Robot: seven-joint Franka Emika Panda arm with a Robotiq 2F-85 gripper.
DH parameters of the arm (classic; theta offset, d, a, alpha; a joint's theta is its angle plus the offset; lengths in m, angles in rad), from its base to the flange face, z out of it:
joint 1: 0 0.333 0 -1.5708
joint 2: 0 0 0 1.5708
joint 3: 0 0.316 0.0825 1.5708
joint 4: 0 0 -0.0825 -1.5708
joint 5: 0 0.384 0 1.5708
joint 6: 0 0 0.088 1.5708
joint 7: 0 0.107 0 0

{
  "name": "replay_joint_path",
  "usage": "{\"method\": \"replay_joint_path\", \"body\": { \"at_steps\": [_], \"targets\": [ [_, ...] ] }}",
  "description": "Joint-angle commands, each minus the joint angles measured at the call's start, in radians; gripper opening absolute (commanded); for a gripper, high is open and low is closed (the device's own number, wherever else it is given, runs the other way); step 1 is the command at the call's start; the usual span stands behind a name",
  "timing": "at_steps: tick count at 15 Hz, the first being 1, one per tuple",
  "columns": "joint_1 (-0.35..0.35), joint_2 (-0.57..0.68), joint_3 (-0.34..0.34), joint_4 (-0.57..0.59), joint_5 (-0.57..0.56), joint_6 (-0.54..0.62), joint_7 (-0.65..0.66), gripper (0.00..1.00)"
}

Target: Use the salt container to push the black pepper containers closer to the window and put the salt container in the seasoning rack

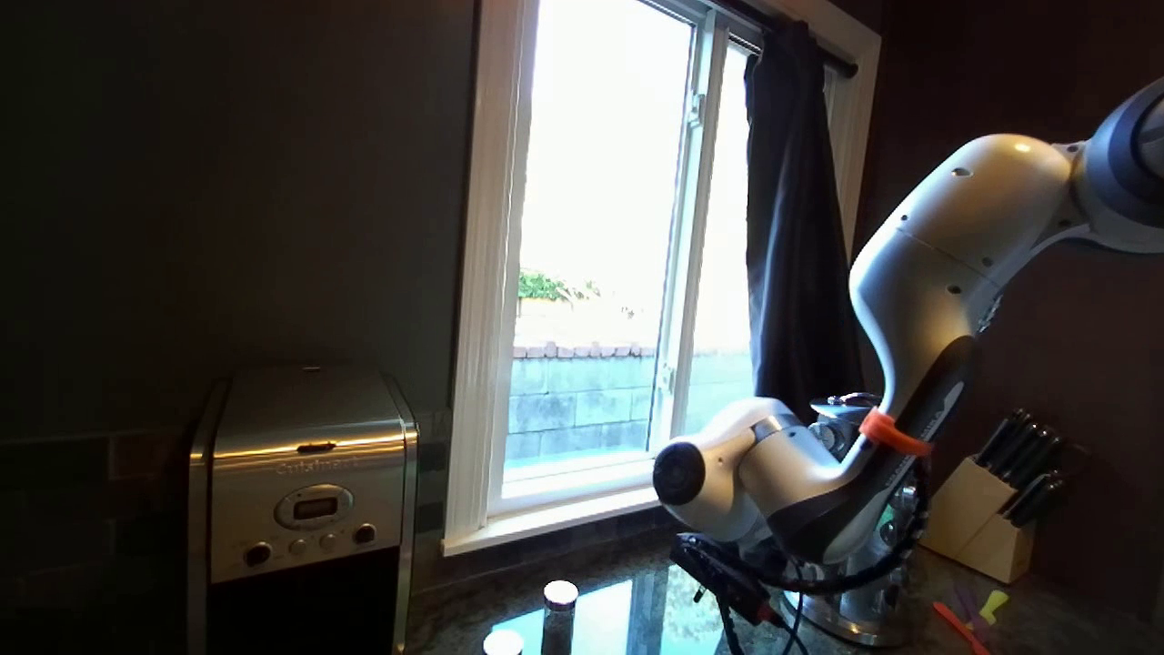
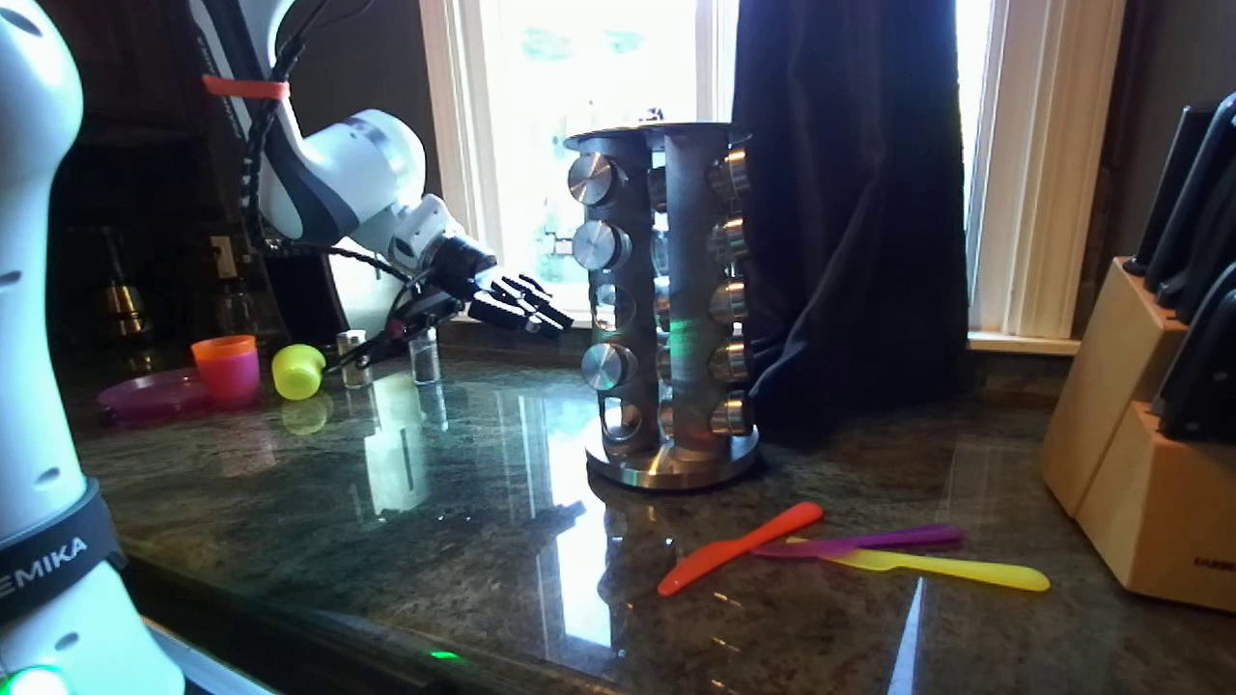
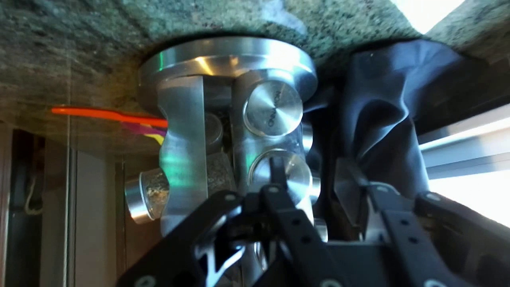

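Observation:
The seasoning rack (image 2: pixel 688 290), a tall silvery stand with steel-lidded jars, stands on the counter before the window (image 1: pixel 600 182). It shows upside down in the wrist view (image 3: pixel 182 151), and the arm partly hides it in an exterior view. My gripper (image 2: pixel 562 323) is beside its jar column, at mid height. In the wrist view the fingers (image 3: pixel 312 171) stand apart with nothing visible between them; one overlaps a jar lid (image 3: pixel 297 169). Two small silver-capped containers (image 2: pixel 425 357) (image 2: pixel 354 362) stand upright below the window; one looks dark inside (image 1: pixel 558 628). I cannot tell which container is salt.
A dark curtain (image 2: pixel 850 212) hangs behind the rack. Plastic knives (image 2: pixel 739 550) lie before it, and a knife block (image 2: pixel 1110 415) stands beyond. A yellow-green cup (image 2: pixel 298 373), stacked cups (image 2: pixel 227 372) and a purple plate (image 2: pixel 145 396) are farther back. A silver appliance (image 1: pixel 309 473) stands beside the window.

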Motion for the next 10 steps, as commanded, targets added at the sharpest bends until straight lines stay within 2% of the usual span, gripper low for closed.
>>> {"method": "replay_joint_path", "body": {
  "at_steps": [1,5,10],
  "targets": [
    [-0.058,-0.224,-0.052,-0.16,0.058,0.244,-0.069,0.71],
    [-0.122,-0.384,-0.175,-0.262,0.118,0.522,-0.21,0.99],
    [-0.177,-0.461,-0.318,-0.339,0.31,0.851,-0.521,1.0]
  ]
}}
